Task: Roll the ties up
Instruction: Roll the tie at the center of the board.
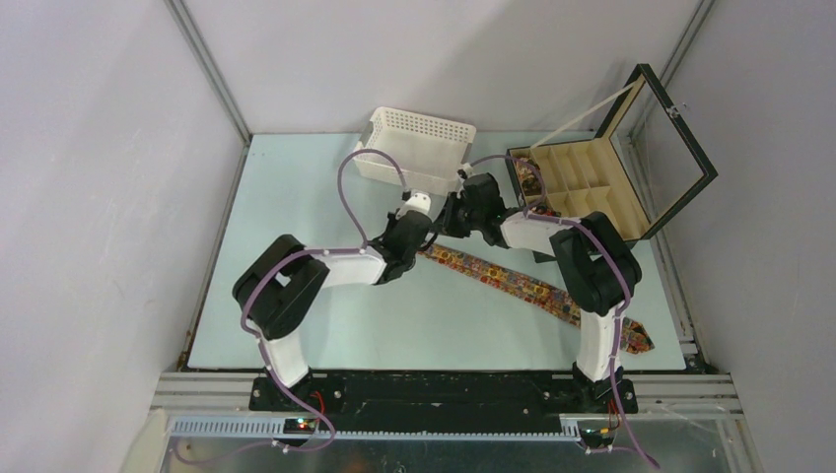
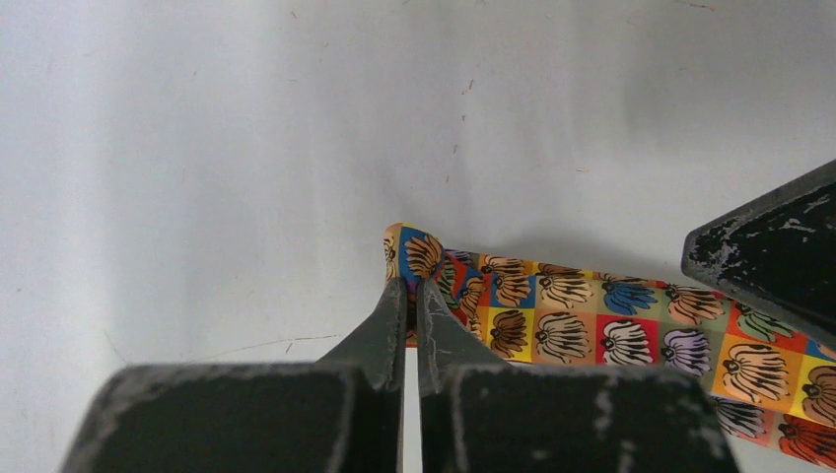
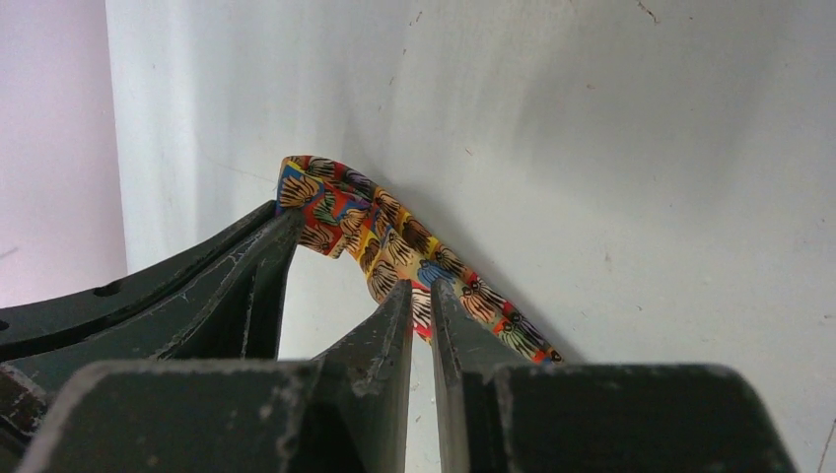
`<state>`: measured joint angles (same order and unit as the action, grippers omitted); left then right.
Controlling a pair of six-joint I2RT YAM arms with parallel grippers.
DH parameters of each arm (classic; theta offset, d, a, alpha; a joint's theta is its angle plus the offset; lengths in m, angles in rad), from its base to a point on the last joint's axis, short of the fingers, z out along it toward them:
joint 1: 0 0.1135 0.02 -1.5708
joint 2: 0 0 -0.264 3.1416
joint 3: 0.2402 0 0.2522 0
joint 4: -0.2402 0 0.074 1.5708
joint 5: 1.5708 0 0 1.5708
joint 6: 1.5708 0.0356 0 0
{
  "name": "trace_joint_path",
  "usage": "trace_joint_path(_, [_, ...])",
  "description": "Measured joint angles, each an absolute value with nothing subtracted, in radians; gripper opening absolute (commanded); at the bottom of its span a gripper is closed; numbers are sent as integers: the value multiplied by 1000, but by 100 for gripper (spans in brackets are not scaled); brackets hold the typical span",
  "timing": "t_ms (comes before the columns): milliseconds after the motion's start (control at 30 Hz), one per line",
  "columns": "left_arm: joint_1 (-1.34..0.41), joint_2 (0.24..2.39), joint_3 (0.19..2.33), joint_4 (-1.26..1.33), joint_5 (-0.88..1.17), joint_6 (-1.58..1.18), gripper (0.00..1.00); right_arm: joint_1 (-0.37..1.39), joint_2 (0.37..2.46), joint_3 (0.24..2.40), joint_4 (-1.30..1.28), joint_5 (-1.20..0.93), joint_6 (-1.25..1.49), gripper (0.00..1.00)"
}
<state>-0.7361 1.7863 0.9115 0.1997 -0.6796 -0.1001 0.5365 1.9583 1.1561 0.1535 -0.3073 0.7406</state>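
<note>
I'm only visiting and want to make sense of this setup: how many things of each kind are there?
Robot arms: 2 (left arm, right arm)
White basket: 1
Black box, lid open: 1
Laid-out tie: 1
Total: 5
The patterned fabric inside the box is too small to count.

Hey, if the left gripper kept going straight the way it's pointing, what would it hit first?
The left gripper is pinching the end of the tie, so that comes first. Beyond it is probably the bare table, though depth is unclear.
</note>
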Motion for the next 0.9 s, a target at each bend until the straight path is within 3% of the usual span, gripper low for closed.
trace_joint_path(900, [-857, 1921, 978, 245, -892, 68, 0, 451, 1899, 1133, 151, -319, 721, 15])
